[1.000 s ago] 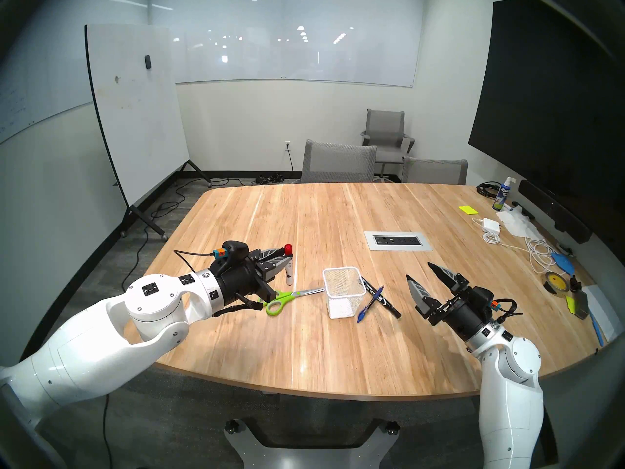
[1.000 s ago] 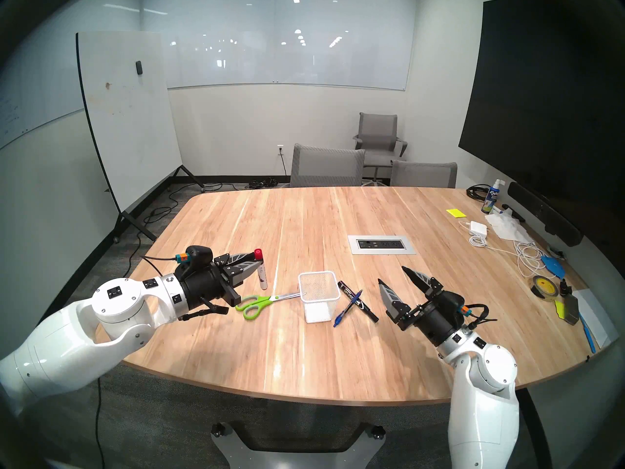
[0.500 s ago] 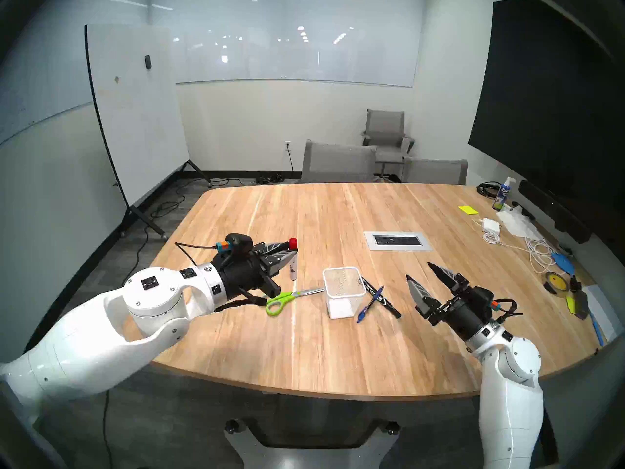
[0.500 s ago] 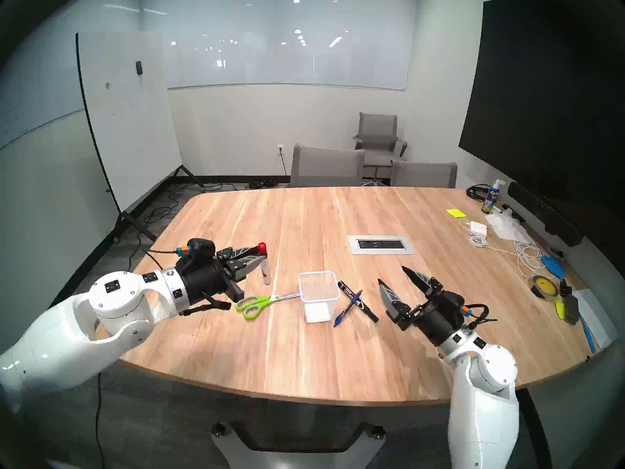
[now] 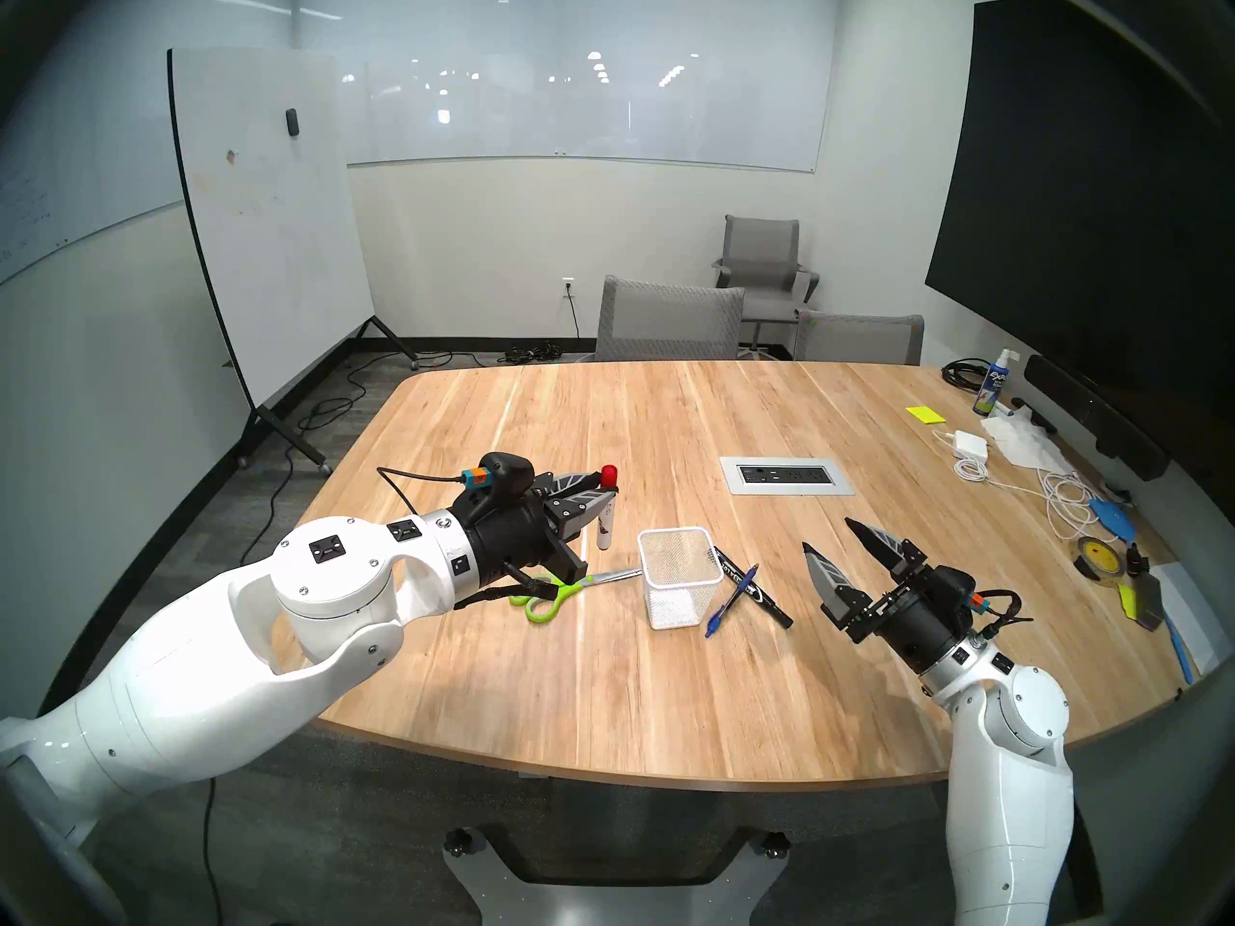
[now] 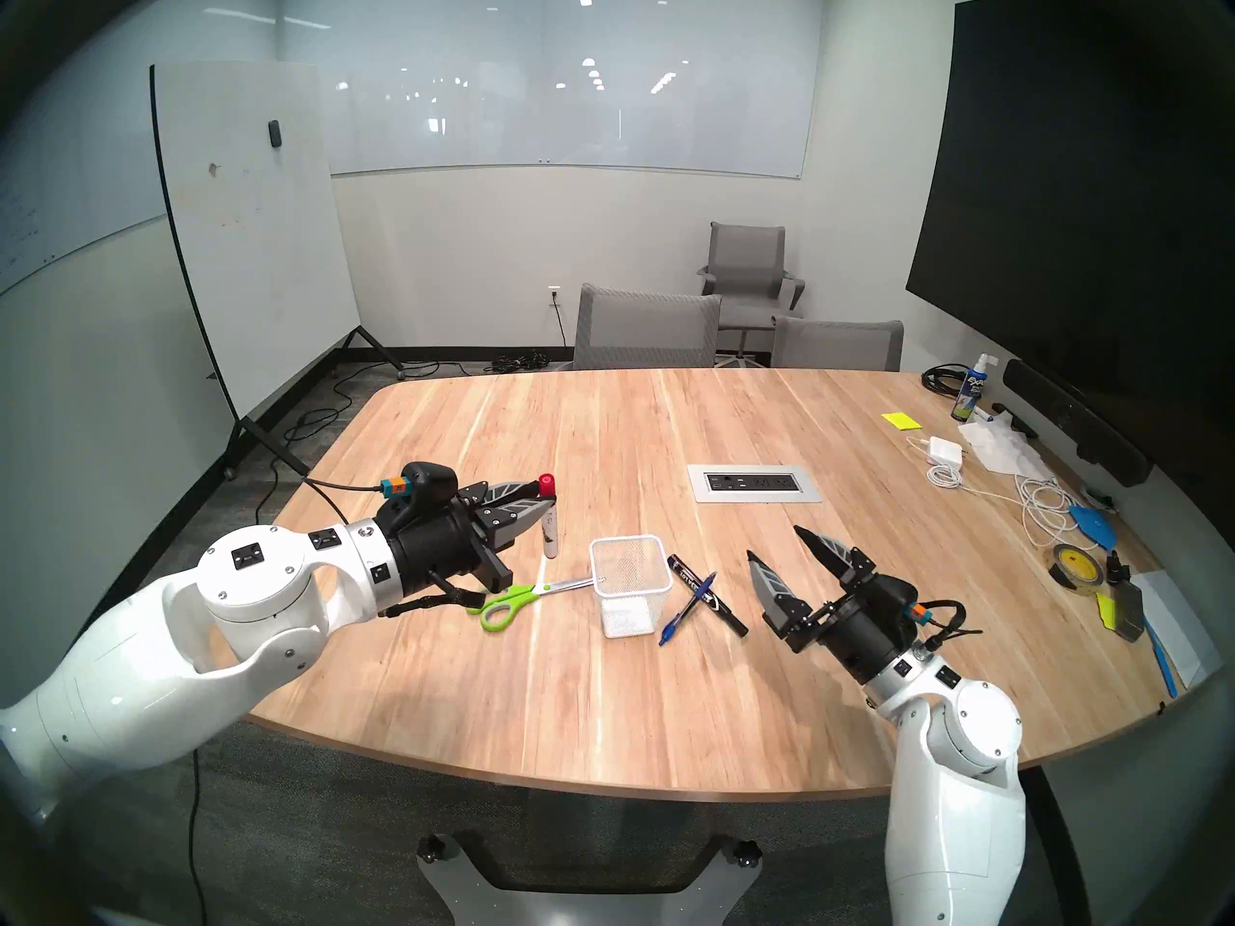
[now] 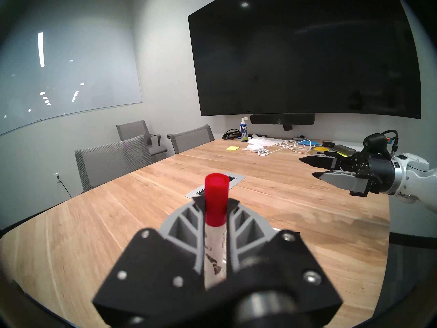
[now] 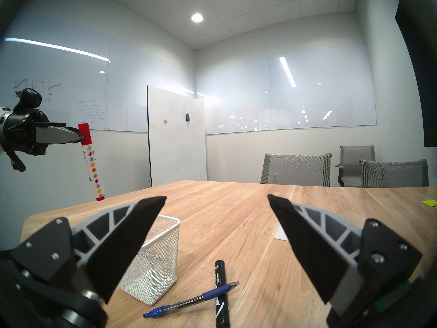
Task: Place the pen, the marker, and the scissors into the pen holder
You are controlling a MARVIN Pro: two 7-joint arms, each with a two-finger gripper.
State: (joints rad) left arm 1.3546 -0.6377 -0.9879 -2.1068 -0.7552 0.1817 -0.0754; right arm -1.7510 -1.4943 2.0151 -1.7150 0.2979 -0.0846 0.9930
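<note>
Holding a red-capped marker (image 5: 607, 514) aloft, left gripper (image 5: 605, 494) clenched; right gripper (image 5: 829, 542) spread, idle. Pen holder (image 5: 680, 574) empty; pen (image 5: 732, 600), scissors (image 5: 558, 590) wait on the bench (image 5: 668, 691).

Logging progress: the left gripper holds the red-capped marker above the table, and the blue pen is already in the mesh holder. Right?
Not quite. The pen lies on the table across the black marker, beside the pen holder, as the right wrist view shows. The left gripper does hold the red-capped marker.
</note>
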